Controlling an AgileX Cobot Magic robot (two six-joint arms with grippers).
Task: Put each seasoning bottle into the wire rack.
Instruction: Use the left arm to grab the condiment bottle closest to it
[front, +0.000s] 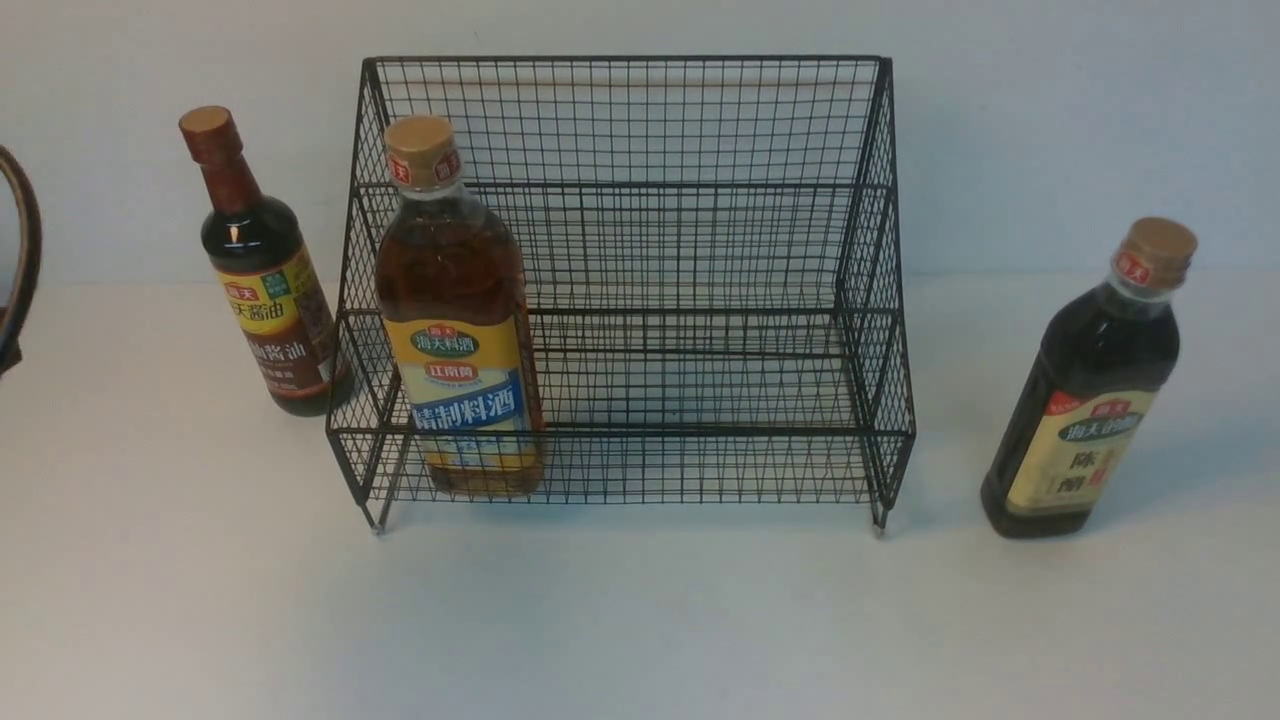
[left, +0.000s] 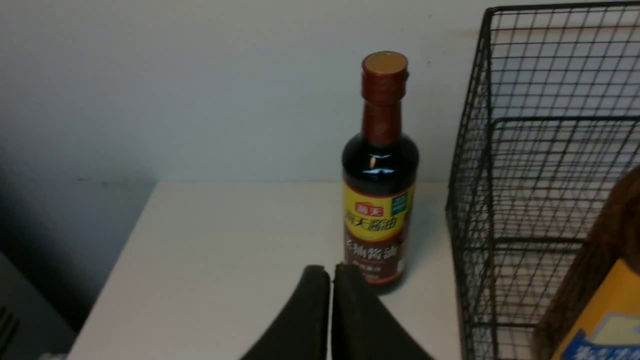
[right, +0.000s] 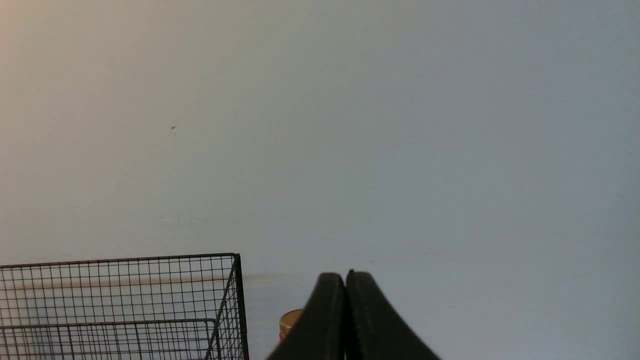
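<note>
Front view
- wire rack (front: 700, 250): centre of the table (front: 640, 620), back toward the wall, standing on its small feet
- amber bottle (front: 458, 330): upright inside the rack, lower front tier, left end
- slim brown bottle (front: 265, 280): upright on the table just left of the rack, outside it
- near-black bottle (front: 1085, 400): upright on the table, well apart from the rack's right side
- grippers: neither in this view

Left wrist view
- left gripper (left: 331, 280): fingers pressed together, nothing between them
- slim brown bottle (left: 380, 175): beyond the fingertips, beside the rack's side mesh
- amber bottle (left: 600, 290): partly seen in front of the back mesh

Right wrist view
- right gripper (right: 345, 285): closed, empty, raised and facing the wall (right: 400, 125)
- wire rack (right: 150, 300): top corner only
- near-black bottle (right: 289, 320): only its tan cap shows beside one finger
</note>
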